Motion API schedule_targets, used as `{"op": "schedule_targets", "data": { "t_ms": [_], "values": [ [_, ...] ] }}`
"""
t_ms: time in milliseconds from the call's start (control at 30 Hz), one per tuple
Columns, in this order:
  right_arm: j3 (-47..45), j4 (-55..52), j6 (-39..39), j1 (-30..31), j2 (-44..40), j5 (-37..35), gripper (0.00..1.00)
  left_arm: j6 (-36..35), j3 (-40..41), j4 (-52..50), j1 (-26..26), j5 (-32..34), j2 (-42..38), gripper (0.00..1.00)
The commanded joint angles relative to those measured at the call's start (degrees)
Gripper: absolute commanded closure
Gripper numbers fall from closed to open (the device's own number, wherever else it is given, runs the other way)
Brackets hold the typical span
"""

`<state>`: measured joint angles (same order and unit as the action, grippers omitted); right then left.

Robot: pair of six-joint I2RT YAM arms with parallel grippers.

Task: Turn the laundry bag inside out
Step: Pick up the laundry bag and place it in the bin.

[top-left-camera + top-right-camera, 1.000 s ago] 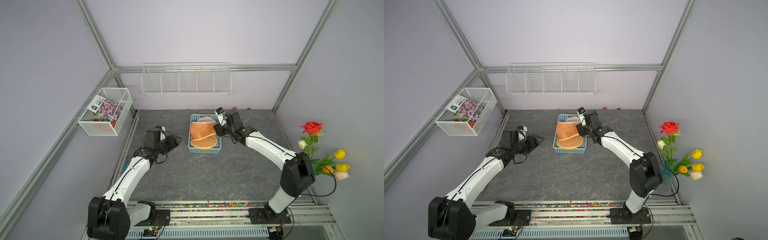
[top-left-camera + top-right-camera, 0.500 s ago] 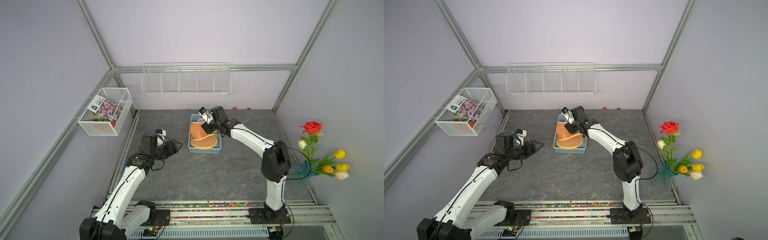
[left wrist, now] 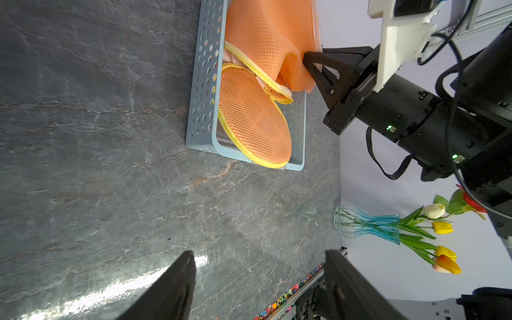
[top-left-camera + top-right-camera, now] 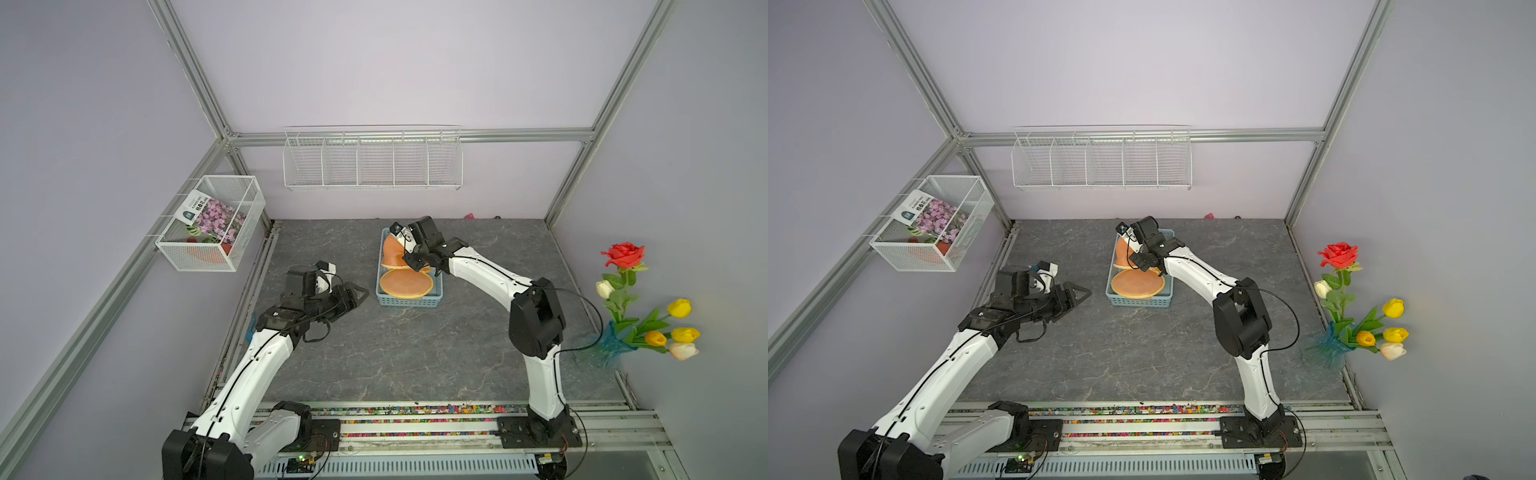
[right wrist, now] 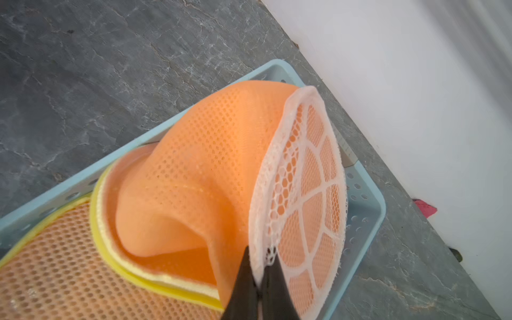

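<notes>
The right gripper [image 5: 257, 279] is pinched tight on a fold of the orange mesh laundry bag with yellow trim [image 5: 194, 171]. The bag is half raised (white netted end upright) from the pale blue perforated plastic basket [image 5: 368, 210]. In both top views the gripper's own body hides the pinch. The left gripper [image 3: 259, 256] hovers spread wide, empty, over the grey stone-patterned tabletop [image 3: 110, 166], with its finger bases cut off.

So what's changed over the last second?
The right claw swung over the blue basket toward the robot's left and shut on the white mesh edge of the orange laundry bag. The left claw stays open but has shifted a short way; the basket hasn't moved.
</notes>
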<state>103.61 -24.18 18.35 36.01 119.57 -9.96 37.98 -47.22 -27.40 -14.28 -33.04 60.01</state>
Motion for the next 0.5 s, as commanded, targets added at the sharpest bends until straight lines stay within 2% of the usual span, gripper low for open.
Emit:
{"op": "schedule_targets", "data": {
  "t_ms": [0,200,467],
  "values": [
    [1.2,1.1,-2.0,0.3,-3.1,-2.7,1.0,-1.2,0.2,-0.7,-0.2,-1.4,-1.8,0.24],
    [1.7,0.0,-8.9,0.3,-10.3,-3.2,1.0,0.0,-0.3,1.3,-0.4,-2.3,-4.6,0.24],
    [0.8,-2.9,-15.2,0.3,-21.0,-1.2,1.0,0.8,-1.5,7.2,-0.4,-7.5,-4.5,0.27]
  ]
}}
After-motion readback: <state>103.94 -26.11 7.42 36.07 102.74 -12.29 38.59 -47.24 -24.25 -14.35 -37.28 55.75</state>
